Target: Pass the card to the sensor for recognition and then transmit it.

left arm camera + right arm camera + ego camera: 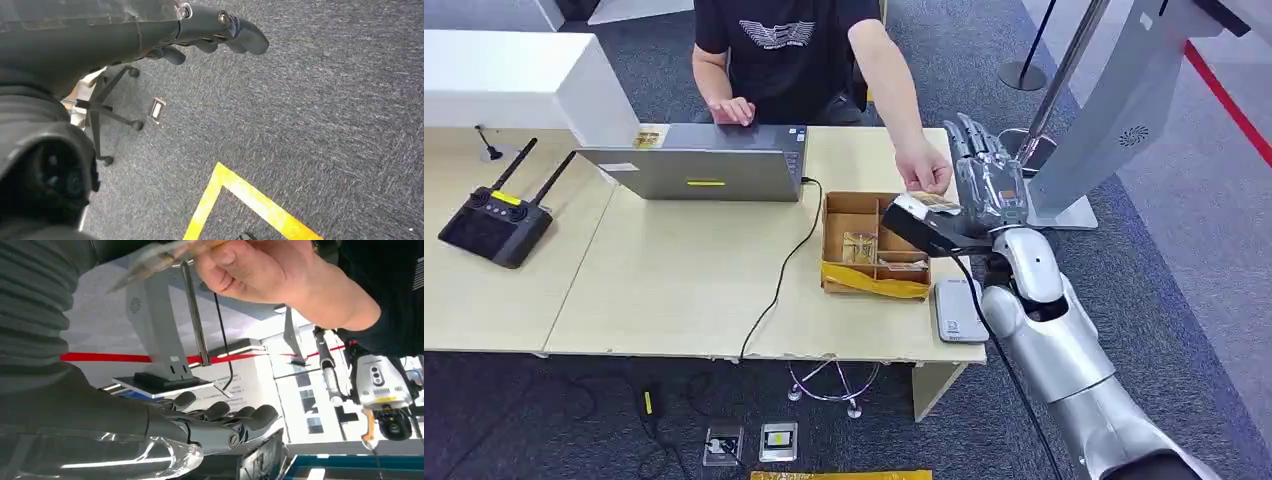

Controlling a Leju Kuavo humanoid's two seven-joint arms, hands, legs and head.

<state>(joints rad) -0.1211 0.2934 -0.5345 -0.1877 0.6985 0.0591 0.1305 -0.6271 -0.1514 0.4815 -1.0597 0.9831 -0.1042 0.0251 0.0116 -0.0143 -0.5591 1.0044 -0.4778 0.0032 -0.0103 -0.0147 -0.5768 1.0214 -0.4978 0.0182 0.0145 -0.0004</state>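
Clearly the handover is the weak point. The right hand [986, 180] is raised at the table's [674, 290] far right corner with its fingers extended and apart, grasping nothing, and a person's hand [927, 175] holds the card [934, 203] just beside its thumb. If the fingers close late, or on an edge only, the card could slip and drop into the cardboard box [874, 245] or onto the table below. The 2 hands are also very near each other, so a closing finger could catch the person's.

In the right wrist view the card [160, 255] looks thin, flat and pale, with a brownish-gold face, pinched between the person's fingers [235, 265] above the robot's fingers [225, 415]; print on it is too blurred to read. Such a thin thing probably needs a firm pinch.

The left hand [220, 30] hangs over the carpet [325, 125], fingers extended, holding nothing.
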